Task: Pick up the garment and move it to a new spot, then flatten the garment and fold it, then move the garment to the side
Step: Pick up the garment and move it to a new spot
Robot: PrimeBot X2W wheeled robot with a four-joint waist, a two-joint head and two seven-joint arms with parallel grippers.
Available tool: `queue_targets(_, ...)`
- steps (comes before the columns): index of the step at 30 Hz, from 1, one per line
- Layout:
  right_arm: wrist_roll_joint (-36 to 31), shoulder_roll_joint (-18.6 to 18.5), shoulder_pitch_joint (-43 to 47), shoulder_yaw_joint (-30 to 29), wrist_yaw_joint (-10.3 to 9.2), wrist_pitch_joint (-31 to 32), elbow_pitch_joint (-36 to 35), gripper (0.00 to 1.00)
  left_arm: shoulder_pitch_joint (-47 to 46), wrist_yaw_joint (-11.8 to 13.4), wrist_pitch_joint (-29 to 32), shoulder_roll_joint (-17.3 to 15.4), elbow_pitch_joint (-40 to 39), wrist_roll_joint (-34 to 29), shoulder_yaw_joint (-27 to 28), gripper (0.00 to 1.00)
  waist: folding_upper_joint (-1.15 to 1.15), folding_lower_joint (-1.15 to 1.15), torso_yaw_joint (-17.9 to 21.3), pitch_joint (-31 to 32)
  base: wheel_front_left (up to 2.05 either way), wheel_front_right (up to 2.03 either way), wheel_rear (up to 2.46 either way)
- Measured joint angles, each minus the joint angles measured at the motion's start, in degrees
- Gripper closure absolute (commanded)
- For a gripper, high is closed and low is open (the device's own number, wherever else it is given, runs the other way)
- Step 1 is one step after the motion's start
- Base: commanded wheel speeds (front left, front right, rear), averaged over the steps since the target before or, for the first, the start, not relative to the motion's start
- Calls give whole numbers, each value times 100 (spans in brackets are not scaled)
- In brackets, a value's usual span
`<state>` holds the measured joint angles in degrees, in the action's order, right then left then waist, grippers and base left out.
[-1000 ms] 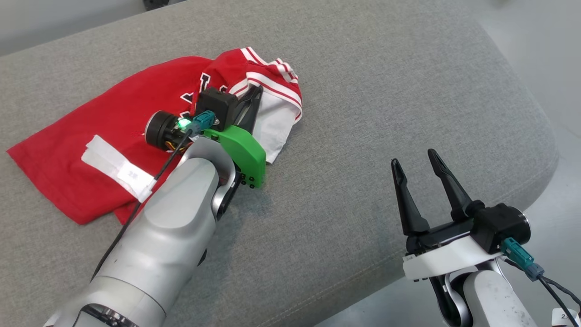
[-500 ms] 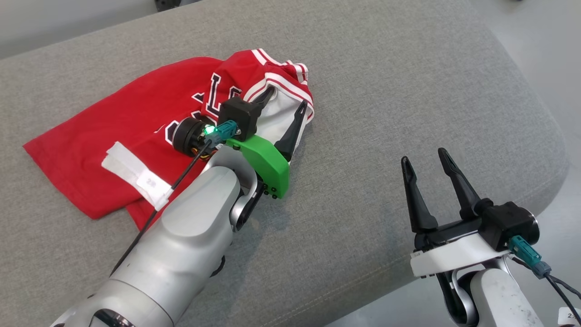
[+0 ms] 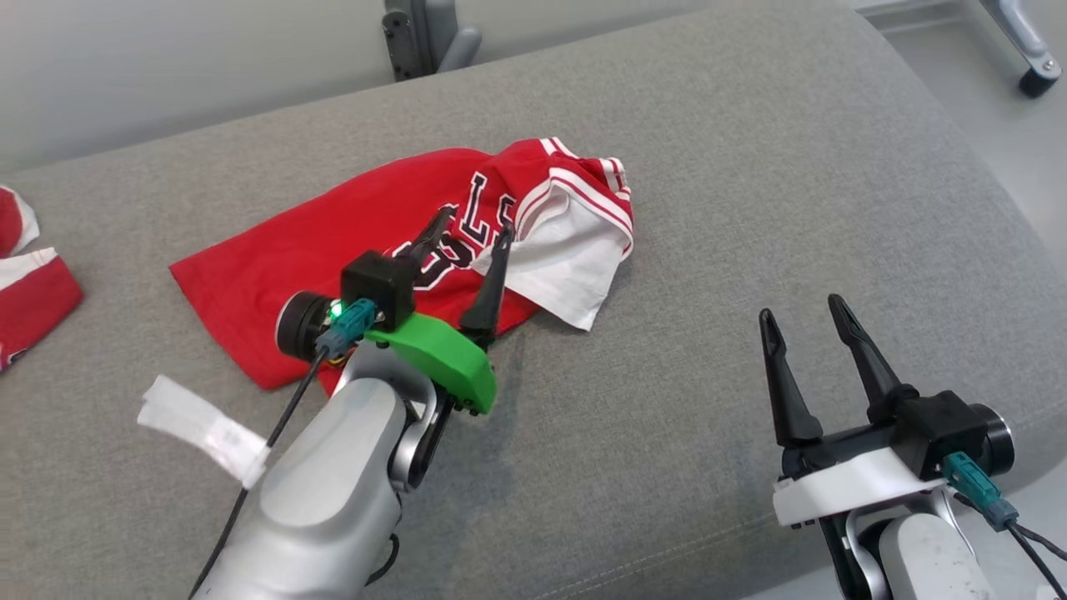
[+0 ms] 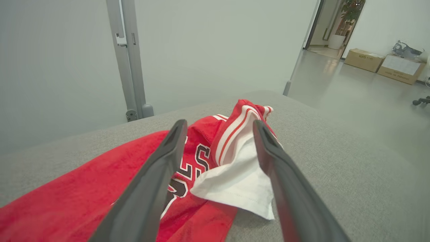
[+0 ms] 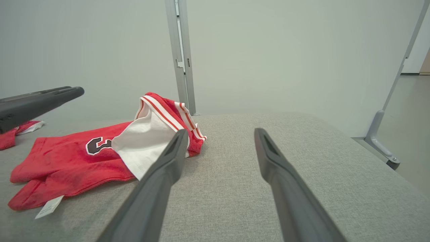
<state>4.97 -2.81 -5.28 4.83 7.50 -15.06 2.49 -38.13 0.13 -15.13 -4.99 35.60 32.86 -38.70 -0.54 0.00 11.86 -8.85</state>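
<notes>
Two grippers, both w/ fingers spread apart, nothing clamped. L gripper (image 3: 473,227) hangs over the garment (image 3: 350,225) on the grey cushion (image 3: 750,167). The red body runs from its 12 round to 9 o'clock, and the white sleeve (image 3: 567,271) is just beside the tips at 4 o'clock. Can't tell if the fingertips touch cloth. R gripper (image 3: 800,310) sits btw garment's 3 and 4 o'clock, well apart, over bare cushion nr the front edge. Garment: soft red knit, rumpled, half-spread, black-and-white lettering, red/white striped trim bunched at the top. Sleeve: smooth white, folded to a point. Cushion: coarse woven fabric, rounded corner. Fingers: long, dark, tapered, matte. Green moulded bracket (image 3: 438,358) at L wrist.
</notes>
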Motion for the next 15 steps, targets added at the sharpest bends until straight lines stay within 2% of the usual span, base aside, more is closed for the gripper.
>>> queue_targets(6,-65,0,136,-24,0,0,43,0,1046,326,-1,-176,-889,-472,921,0,0,0,-257,319,0,0,0)
queue_targets(15,-113,0,279,-180,0,0,11,0,2644,494,1,-244,-1939,-1068,2179,0,0,0,-574,636,0,0,0)
